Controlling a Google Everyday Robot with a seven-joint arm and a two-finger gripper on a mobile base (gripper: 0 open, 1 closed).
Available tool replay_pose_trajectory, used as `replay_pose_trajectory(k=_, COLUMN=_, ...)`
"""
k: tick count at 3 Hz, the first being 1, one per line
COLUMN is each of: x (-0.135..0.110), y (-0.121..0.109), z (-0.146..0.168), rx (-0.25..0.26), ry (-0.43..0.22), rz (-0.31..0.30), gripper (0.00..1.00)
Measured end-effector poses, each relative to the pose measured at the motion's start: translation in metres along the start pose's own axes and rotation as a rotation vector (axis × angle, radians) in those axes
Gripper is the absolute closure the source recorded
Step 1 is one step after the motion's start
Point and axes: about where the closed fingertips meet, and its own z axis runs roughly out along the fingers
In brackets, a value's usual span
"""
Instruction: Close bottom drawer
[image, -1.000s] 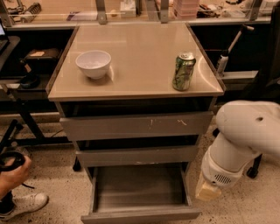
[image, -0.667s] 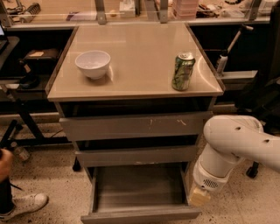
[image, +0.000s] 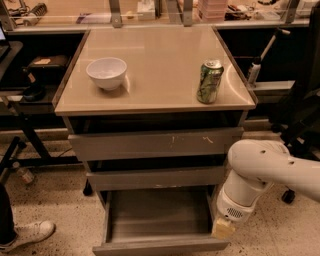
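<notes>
The bottom drawer (image: 159, 216) is the lowest of three grey-brown drawers in the cabinet. It is pulled far out, and its wide shallow tray looks empty. Its plain front panel (image: 160, 247) is at the bottom edge of the view. My white arm (image: 260, 170) comes in from the right and bends down. My gripper (image: 223, 229) hangs at its end, by the drawer's right front corner, close to the side wall.
The cabinet top (image: 155, 60) holds a white bowl (image: 106, 73) and a green can (image: 209, 81). The top drawer (image: 155, 144) and middle drawer (image: 156, 178) stand slightly out. A person's white shoe (image: 25, 233) is at the lower left. Dark shelving and chair legs flank the cabinet.
My arm has moved down, bringing the gripper closer to the open drawer's right front corner. The person's hand at the lower left has left the view.
</notes>
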Motion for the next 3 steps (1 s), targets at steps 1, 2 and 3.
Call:
replay_pose_trajectory(k=1, x=0.002, y=-0.001, z=0.044, rx=-0.069, ry=-0.006, rz=0.033, gripper=1.0)
replay_pose_trajectory(k=2, x=0.007, y=-0.011, z=0.116, rx=-0.171, ry=-0.024, rz=0.103, gripper=1.0)
replay_pose_trajectory(k=3, x=0.011, y=-0.022, z=0.181, rx=-0.27, ry=-0.024, rz=0.16, gripper=1.0)
